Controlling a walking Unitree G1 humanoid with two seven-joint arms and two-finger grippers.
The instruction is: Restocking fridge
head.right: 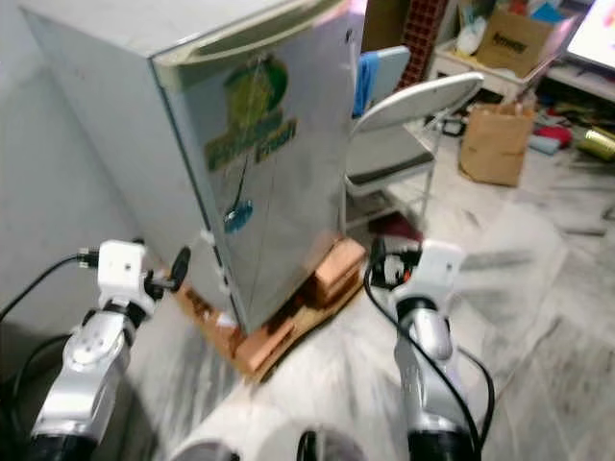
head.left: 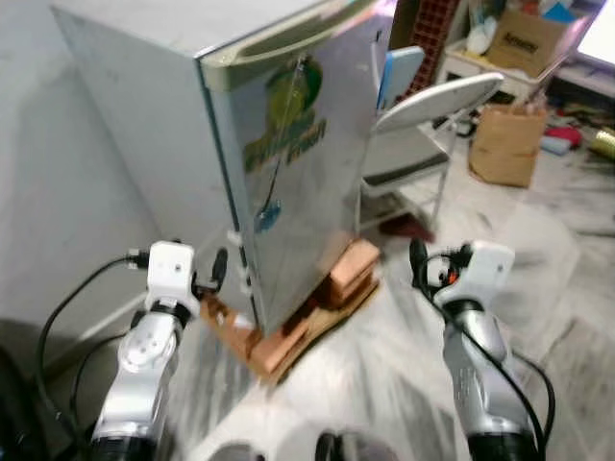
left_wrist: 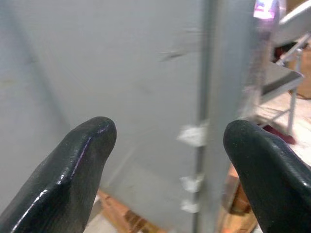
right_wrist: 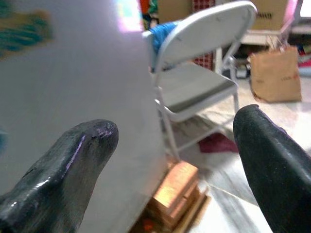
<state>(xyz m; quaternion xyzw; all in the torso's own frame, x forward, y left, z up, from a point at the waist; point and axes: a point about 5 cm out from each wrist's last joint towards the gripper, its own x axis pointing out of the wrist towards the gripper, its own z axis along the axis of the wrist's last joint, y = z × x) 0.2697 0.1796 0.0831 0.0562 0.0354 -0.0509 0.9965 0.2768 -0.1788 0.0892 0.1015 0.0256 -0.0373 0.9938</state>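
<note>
Both sets of jaws are standing spread with nothing between them: the left gripper [left_wrist: 167, 160] is showing two black fingers [left_wrist: 73, 170] wide apart in its wrist view, and the right gripper [right_wrist: 182, 160] is doing the same.

From the head views, the fridge [head.left: 288, 163] is standing straight ahead with its door shut, a green logo [head.left: 288, 115] on the front, raised off the marble floor [head.left: 404, 355] on wooden blocks [head.left: 298, 327]. The left arm is reaching forward on the near left, its gripper [head.left: 216, 272] just beside the fridge's near corner, at the lower edge. The right arm is reaching forward on the right, its gripper [head.left: 420, 264] apart from the fridge, over open floor.

The left wrist view is picking up the grey side wall and the door seam with small white tabs [left_wrist: 192, 135], which the head views barely resolve. The right wrist view is giving a clear look at the folding chair [right_wrist: 199, 82] to the right of the fridge, a blue cloth [right_wrist: 163, 34] on its back, and the brown paper bag [right_wrist: 274, 73] further right. Cardboard boxes [head.left: 524, 38] are sitting far right on a shelf.
</note>
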